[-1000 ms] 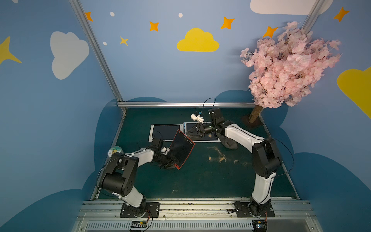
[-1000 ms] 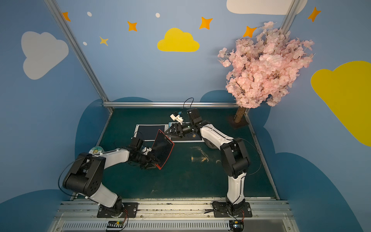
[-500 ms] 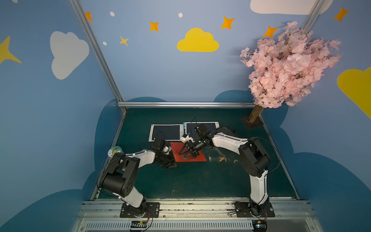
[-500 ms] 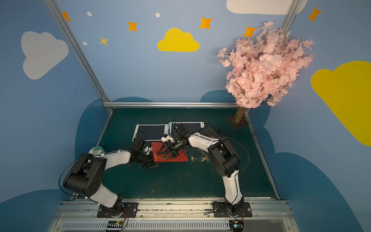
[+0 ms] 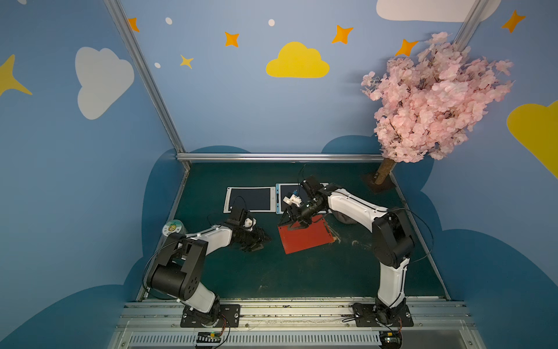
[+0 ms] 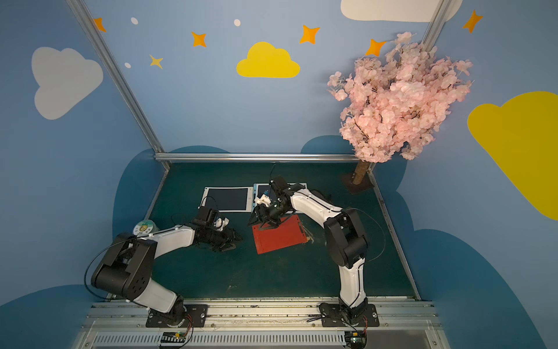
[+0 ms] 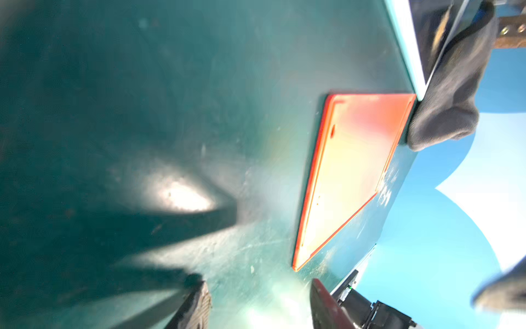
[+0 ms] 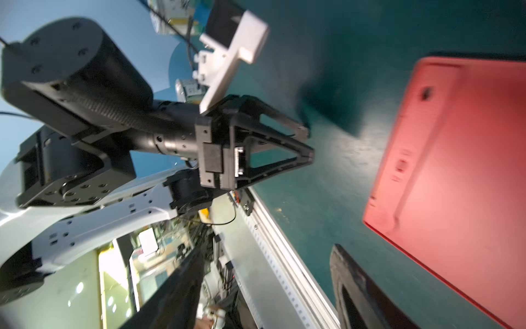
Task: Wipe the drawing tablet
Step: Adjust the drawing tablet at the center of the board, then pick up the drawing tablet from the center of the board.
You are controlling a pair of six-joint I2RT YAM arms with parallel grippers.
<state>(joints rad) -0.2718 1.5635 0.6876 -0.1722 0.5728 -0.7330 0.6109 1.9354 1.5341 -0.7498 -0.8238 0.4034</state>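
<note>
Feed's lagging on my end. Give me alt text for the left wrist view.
A red drawing tablet lies flat on the green table, its plain back up, ahead of the left end effector, whose fingers stand apart with nothing between them. A dark grey cloth sits at its far corner, beside a white-framed tablet.

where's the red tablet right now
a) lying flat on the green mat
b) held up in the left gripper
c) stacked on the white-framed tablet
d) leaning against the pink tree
a: in both top views the red tablet lies flat on the green mat, and the left gripper stands apart from it, open with nothing between its jaws.
</note>
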